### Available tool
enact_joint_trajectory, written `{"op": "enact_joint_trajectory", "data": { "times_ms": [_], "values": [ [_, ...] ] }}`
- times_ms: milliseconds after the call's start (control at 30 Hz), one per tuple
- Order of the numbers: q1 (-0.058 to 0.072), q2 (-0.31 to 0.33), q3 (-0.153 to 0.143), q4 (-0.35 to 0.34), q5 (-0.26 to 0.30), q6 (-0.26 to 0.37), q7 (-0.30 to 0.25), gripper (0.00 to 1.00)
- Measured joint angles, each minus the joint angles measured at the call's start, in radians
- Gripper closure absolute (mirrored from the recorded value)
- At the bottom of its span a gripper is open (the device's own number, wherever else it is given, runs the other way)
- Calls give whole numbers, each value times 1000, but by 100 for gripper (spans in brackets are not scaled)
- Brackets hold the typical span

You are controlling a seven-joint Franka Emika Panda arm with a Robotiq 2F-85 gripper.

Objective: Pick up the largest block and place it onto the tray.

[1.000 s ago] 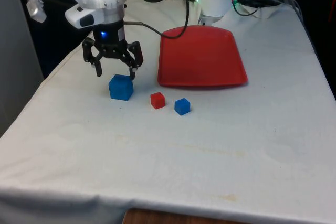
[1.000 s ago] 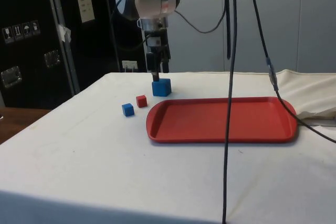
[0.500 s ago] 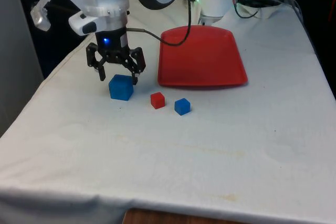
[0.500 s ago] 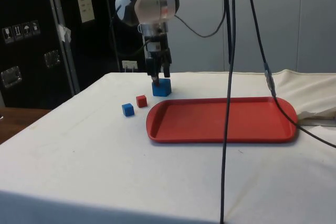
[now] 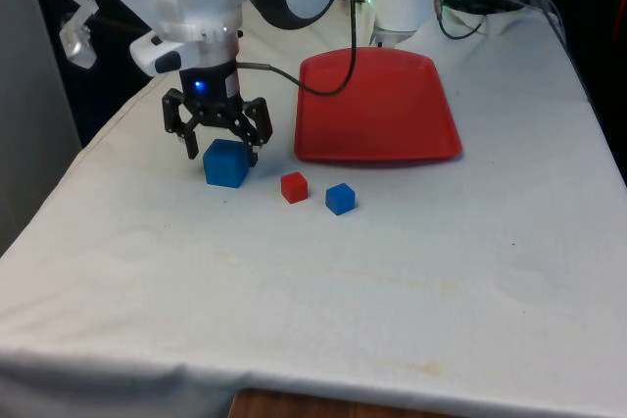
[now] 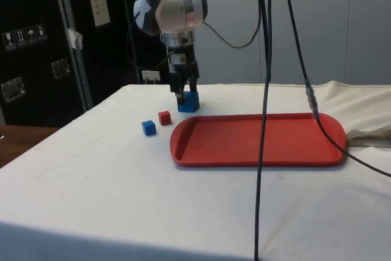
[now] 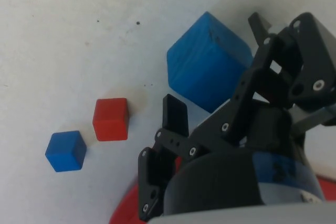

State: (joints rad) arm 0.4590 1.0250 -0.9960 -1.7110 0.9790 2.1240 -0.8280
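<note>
The gripper (image 5: 221,143) has been lowered onto the big blue block (image 5: 226,163), jaws spread wide so both sides get straddled. Nothing's gripped yet; it's sat on the worktop near the red tray's (image 5: 377,105) corner.

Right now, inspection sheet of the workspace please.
Surface: white cloth over the table, faint stains.
Job's things: large blue block on the cloth; red tray bare, to the front view's right of it.
Clutter: small red block and small blue block, side by side, apart from the tray.
Grippers: gripper open, low over the large blue block, fingers either side, not closed.
Cables: black cable hangs across the side view.
Surroundings: dark cabinets behind.
</note>
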Motion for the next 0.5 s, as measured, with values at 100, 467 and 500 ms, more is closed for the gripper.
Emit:
{"op": "enact_joint_trajectory", "data": {
  "times_ms": [100,467,500],
  "values": [
    [0,0,0,0,0,-1,0,0],
    [0,0,-1,0,0,-1,0,32],
    [0,0,-1,0,0,-1,0,32]
  ]
}}
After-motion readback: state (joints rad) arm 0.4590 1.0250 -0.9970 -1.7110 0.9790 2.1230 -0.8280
